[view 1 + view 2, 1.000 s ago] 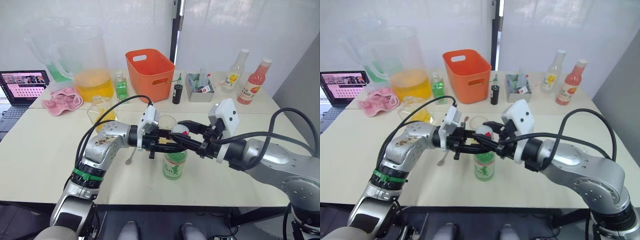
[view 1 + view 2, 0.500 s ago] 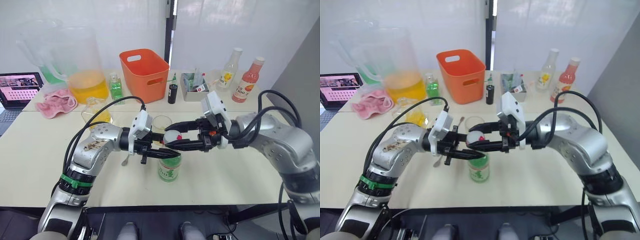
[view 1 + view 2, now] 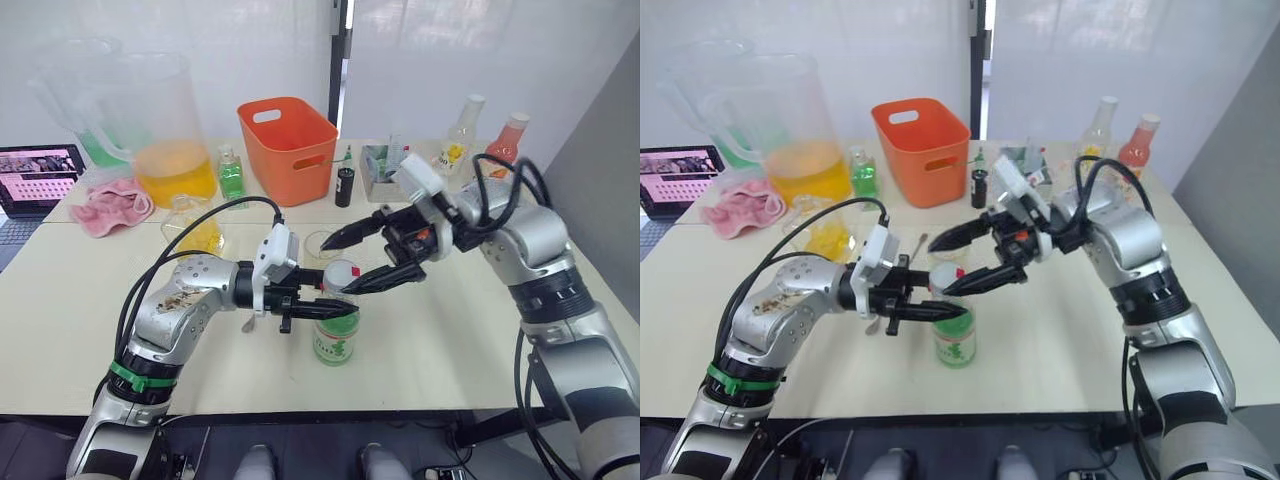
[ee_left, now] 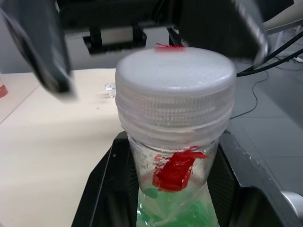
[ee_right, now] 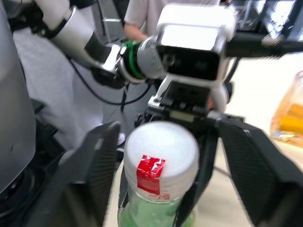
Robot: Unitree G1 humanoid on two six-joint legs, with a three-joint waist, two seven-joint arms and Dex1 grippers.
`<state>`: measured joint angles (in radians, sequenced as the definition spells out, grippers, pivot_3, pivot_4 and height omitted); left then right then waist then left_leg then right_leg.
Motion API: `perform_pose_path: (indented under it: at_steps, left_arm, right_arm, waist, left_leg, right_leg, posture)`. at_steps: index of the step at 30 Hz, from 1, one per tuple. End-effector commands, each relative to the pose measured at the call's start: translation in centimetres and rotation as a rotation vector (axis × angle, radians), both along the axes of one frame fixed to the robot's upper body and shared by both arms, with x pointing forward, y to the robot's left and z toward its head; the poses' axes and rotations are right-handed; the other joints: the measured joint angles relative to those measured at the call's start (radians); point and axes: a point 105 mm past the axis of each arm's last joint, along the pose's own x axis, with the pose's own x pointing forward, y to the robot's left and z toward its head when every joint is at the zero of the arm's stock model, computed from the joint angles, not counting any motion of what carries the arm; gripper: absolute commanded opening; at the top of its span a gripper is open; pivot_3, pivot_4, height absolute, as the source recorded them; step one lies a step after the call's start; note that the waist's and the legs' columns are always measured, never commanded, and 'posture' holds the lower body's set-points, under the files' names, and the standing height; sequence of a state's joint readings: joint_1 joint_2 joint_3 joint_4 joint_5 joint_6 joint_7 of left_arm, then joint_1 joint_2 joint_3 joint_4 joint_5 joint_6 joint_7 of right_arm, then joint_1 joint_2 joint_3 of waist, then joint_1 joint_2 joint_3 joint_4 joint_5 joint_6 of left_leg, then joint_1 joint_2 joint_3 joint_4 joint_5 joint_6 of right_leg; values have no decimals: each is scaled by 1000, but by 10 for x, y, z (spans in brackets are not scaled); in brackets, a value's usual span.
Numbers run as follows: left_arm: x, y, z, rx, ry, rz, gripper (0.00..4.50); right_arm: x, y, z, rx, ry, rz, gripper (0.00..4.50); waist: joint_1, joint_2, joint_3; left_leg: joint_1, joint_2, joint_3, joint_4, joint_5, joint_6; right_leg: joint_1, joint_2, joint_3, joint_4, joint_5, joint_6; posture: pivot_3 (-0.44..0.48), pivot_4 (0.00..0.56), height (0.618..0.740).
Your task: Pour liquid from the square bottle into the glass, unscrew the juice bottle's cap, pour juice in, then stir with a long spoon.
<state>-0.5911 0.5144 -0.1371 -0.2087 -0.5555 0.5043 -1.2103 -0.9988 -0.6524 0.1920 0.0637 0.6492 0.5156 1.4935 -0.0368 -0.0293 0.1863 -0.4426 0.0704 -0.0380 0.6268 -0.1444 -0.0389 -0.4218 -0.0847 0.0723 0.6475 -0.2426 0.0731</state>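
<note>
Cap (image 3: pixel 342 274) remains on the bottle (image 3: pixel 336 330), clamped by the left hand (image 3: pixel 322 309); right hand (image 3: pixel 352 258) has drawn back, fingers apart (regripping, probably).

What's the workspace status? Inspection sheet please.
Surface: cream table, two tops butted together.
Job's things: juice bottle upright, white cap on; glass behind it; square bottle at left; long spoon lying flat near the left arm.
Clutter: big pitcher, orange basket, pink cloth, small green bottle, grey tray, two bottles far right.
Grippers: left gripper shut on the bottle's neck; right gripper open around the cap.
Cables: black loops on both arms.
Surroundings: laptop at left; white wall.
</note>
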Motion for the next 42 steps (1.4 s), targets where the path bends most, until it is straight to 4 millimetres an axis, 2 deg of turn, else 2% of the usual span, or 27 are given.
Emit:
perform_pose_path:
  at_steps: [1, 3, 6, 8, 13, 19, 30, 33, 38, 39, 42]
  left_arm:
    - [-6, -1, 3, -19, -4, -33, 1399]
    - [-4, -2, 5, -49, -11, -18, 1399]
    - [1, -4, 8, -76, -13, -7, 1399]
    - [2, -5, 7, -80, -3, -14, 1396]
    - [5, -5, 3, -55, 12, -32, 1391]
    - [10, -12, 5, -59, 16, -70, 1391]
    - [10, -20, 8, -49, 19, -123, 1391]
    - [9, -21, 8, -45, 15, -126, 1390]
    - [7, -20, 7, -47, 12, -116, 1383]
    - [7, -19, 7, -47, 9, -107, 1383]
    - [6, -16, 7, -45, 1, -87, 1383]
  right_arm:
    - [-5, -11, 10, 52, -42, -74, 4433]
    - [-8, -20, 9, 87, -23, -157, 4433]
    - [-26, -27, 12, 178, 34, -270, 4433]
    - [-35, -22, 9, 224, 25, -359, 4433]
    - [-43, -12, 1, 369, 57, -612, 4433]
    - [-49, -1, -12, 322, 37, -727, 4433]
    - [-40, -3, -21, 246, 12, -850, 4433]
    - [-40, -4, -25, 223, 37, -848, 3606]
    - [-42, -3, -26, 200, 64, -812, 1903]
    - [-43, -2, -26, 185, 75, -784, 1702]
    - [-45, 1, -27, 136, 104, -699, 1685]
  waist:
    - [3, 0, 0]
    - [7, 0, 0]
    - [18, 0, 0]
    - [21, 0, 0]
    - [23, 0, 0]
    - [24, 0, 0]
    - [26, 0, 0]
    - [26, 0, 0]
    - [26, 0, 0]
    - [25, 0, 0]
    - [24, 0, 0]
  left_leg:
    - [0, 0, 0, 0, 0, 0]
    - [0, 0, 0, 0, 0, 0]
    - [0, 0, 0, 0, 0, 0]
    - [0, 0, 0, 0, 0, 0]
    - [0, 0, 0, 1, 0, 0]
    - [-1, 0, 0, 2, 0, 0]
    - [-2, 0, -1, 3, 0, 0]
    - [-2, 0, -1, 3, 0, 0]
    - [-2, 0, -1, 3, 0, 0]
    - [-2, 0, -1, 3, 0, 0]
    - [-2, 0, -1, 3, 0, 0]
  right_leg:
    - [0, 0, 0, 0, 0, 0]
    - [0, 0, 0, 0, 0, 0]
    - [0, 0, 0, 0, 0, 0]
    - [0, 0, 0, 0, 0, 0]
    - [1, 0, 0, 0, -2, 3]
    - [1, 0, 0, -1, -1, 3]
    - [0, 0, 0, -1, 0, 2]
    - [0, 0, 0, -1, 0, 2]
    - [0, 0, 0, -2, 0, 2]
    - [0, 0, 0, -2, 0, 2]
    - [0, 0, 0, -2, -1, 1]
  posture:
    - [0, 150, 703]
    - [0, 150, 703]
    - [0, 150, 703]
    - [0, 150, 703]
    - [0, 150, 703]
    - [0, 150, 703]
    - [0, 150, 703]
    - [0, 150, 703]
    - [0, 150, 703]
    - [0, 150, 703]
    - [0, 150, 703]
